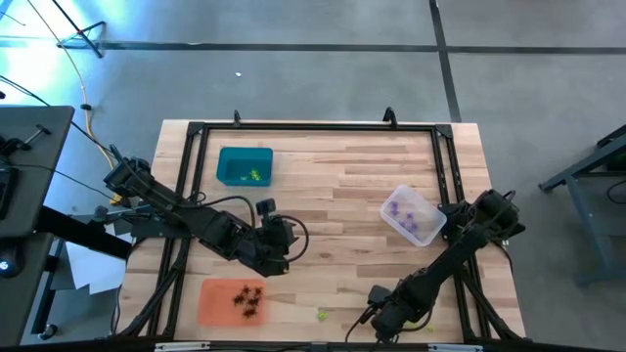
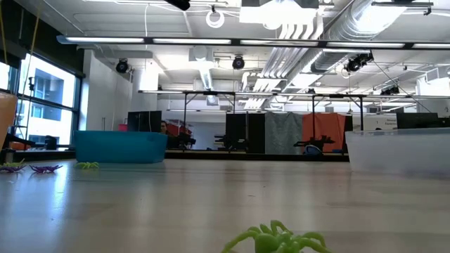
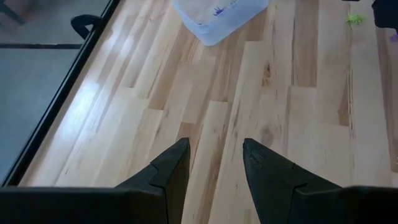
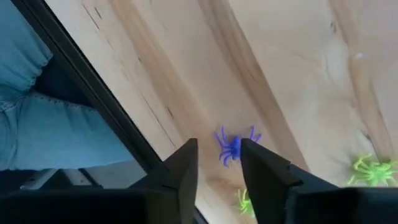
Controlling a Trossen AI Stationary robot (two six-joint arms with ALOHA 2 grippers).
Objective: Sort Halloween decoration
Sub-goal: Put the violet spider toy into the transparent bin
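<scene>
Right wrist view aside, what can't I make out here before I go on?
- Right hand: in the high view its own arm hides it and the purple spider.
- Clear tray: the purple pieces are too small to count.
- Orange tray: its edge is cut off in the low view.

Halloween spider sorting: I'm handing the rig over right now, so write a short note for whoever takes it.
Left gripper: open, empty, over bare table beside the orange tray.
Right gripper: open at the near table edge, over a purple spider, not gripped.
Done: black spiders in the orange tray, yellow-green ones in the teal tray, purple ones in the clear tray.
Left: that purple spider and loose yellow-green spiders nearby.
</scene>
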